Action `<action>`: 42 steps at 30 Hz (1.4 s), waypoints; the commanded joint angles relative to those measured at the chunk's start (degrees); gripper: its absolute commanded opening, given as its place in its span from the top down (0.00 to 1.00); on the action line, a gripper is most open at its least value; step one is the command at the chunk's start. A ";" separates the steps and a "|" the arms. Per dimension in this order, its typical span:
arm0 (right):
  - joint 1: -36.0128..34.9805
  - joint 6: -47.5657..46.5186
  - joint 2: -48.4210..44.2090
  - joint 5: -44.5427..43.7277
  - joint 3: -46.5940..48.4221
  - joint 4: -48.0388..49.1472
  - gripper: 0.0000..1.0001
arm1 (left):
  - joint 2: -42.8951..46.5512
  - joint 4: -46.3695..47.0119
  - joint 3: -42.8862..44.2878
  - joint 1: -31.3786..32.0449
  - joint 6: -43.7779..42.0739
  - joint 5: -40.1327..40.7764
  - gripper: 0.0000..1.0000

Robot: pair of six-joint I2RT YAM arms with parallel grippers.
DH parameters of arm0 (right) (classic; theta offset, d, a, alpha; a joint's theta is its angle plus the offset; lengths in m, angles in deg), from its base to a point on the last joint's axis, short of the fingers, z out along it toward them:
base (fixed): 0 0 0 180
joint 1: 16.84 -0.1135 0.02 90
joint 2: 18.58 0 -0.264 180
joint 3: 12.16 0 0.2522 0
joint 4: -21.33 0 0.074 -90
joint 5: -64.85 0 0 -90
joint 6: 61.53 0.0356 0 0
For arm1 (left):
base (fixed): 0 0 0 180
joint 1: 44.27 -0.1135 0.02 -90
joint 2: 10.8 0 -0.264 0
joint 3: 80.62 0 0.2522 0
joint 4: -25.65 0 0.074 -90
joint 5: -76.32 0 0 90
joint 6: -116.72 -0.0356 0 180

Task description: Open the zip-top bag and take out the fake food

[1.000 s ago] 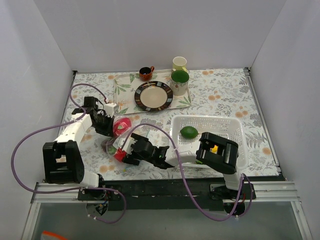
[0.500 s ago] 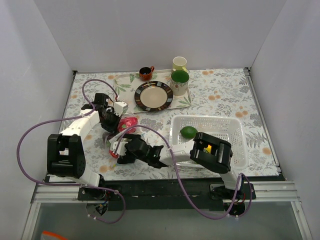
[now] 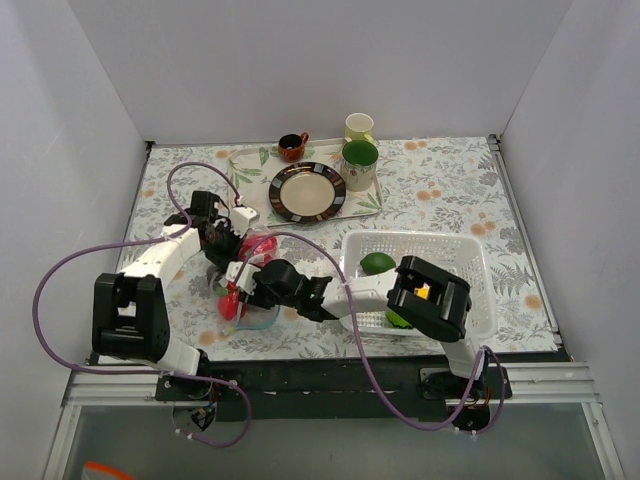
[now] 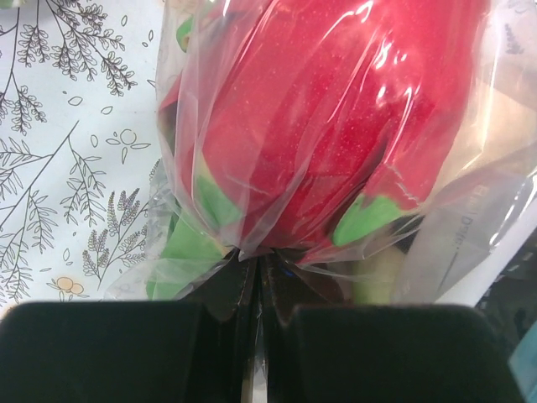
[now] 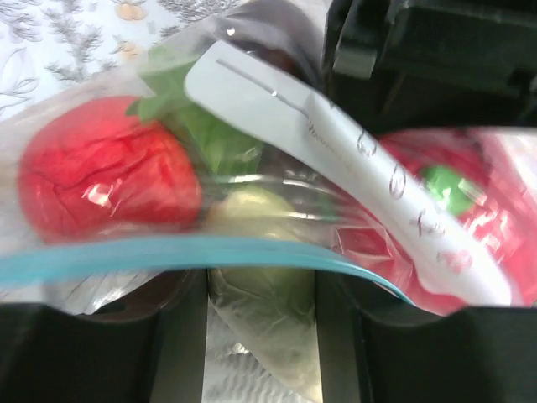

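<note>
The zip-top bag [image 3: 256, 312] hangs crumpled between my two grippers at the left front of the table. Its blue zip strip [image 5: 126, 256] runs across the right wrist view. The fake food is inside: a big magenta-red fruit with green tips [image 4: 319, 126], a red piece [image 5: 105, 168], green leaves [image 5: 210, 138] and a pale lump [image 5: 256, 214]. My left gripper [image 4: 256, 264] is shut on a pinch of the bag's film just below the magenta fruit. My right gripper [image 5: 260, 285] holds bunched film and the pale lump, jaws a narrow gap apart, at the zip strip.
A white perforated basket [image 3: 450, 250] holding a green lime [image 3: 377, 263] stands right of the bag. A tray [image 3: 245, 185] at the back carries a dark-rimmed plate [image 3: 307, 191], a green-lined mug [image 3: 360, 163] and a brown cup [image 3: 291, 147]. A pale cup [image 3: 359, 126] stands behind.
My left gripper has turned a little, still shut on the bag. My right gripper has moved left and away from me with the bag, which now stands bunched up between the two.
</note>
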 commanded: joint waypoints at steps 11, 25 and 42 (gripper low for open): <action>-0.89 14.23 -27.31 9.23 -18.77 -0.76 0.99 | -5.74 -0.98 -3.22 0.27 3.41 5.13 1.00; 4.27 22.98 -54.75 -23.88 -29.23 -9.81 0.99 | -4.16 -1.94 -3.48 0.27 4.47 3.99 1.00; 11.41 35.34 -42.28 -32.00 -11.67 -42.35 0.02 | -5.21 -3.61 2.67 0.27 10.18 -0.40 1.00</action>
